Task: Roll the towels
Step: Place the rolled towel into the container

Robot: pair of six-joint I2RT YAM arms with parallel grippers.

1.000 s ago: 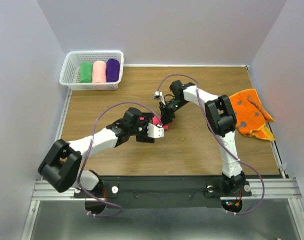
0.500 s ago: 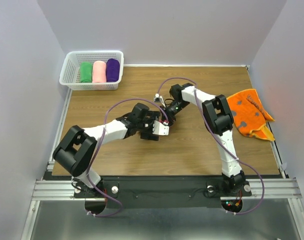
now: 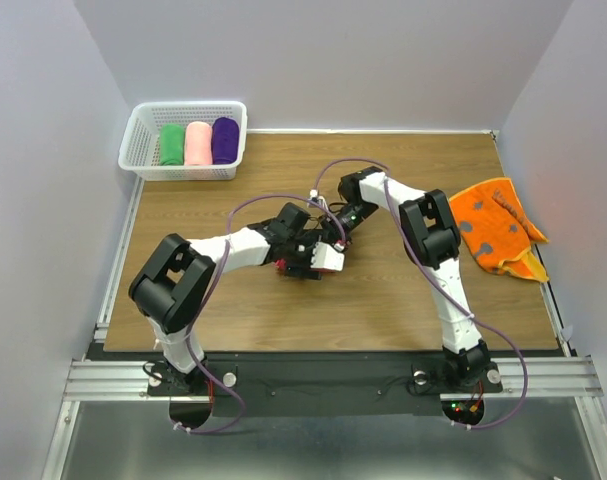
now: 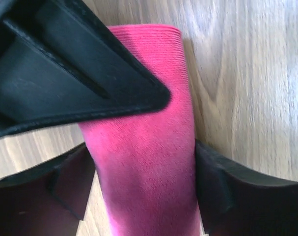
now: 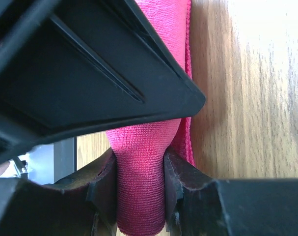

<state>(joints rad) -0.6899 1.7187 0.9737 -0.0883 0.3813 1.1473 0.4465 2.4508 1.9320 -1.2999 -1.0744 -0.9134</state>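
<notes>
The hot-pink towel [image 4: 153,123] lies as a short roll on the wooden table, mid-table. My left gripper [image 4: 144,177] straddles the roll, its black fingers [image 4: 222,191] pressed against both sides. My right gripper [image 5: 139,182] is shut on one end of the same towel [image 5: 141,142] and pinches the cloth narrow. In the top view the two grippers, left [image 3: 323,258] and right [image 3: 339,234], meet over the roll and hide it. The orange printed towel [image 3: 498,228] lies rumpled and unrolled at the table's right edge.
A white mesh basket [image 3: 143,125] stands at the back left with three rolls side by side: green [image 3: 171,144], pale pink [image 3: 197,142] and purple [image 3: 224,139]. Grey walls close in the table on the left, back and right.
My left arm has swung right, up to the right gripper, and its jaws have narrowed around the pink roll. The right gripper has kept its hold and barely moved.
</notes>
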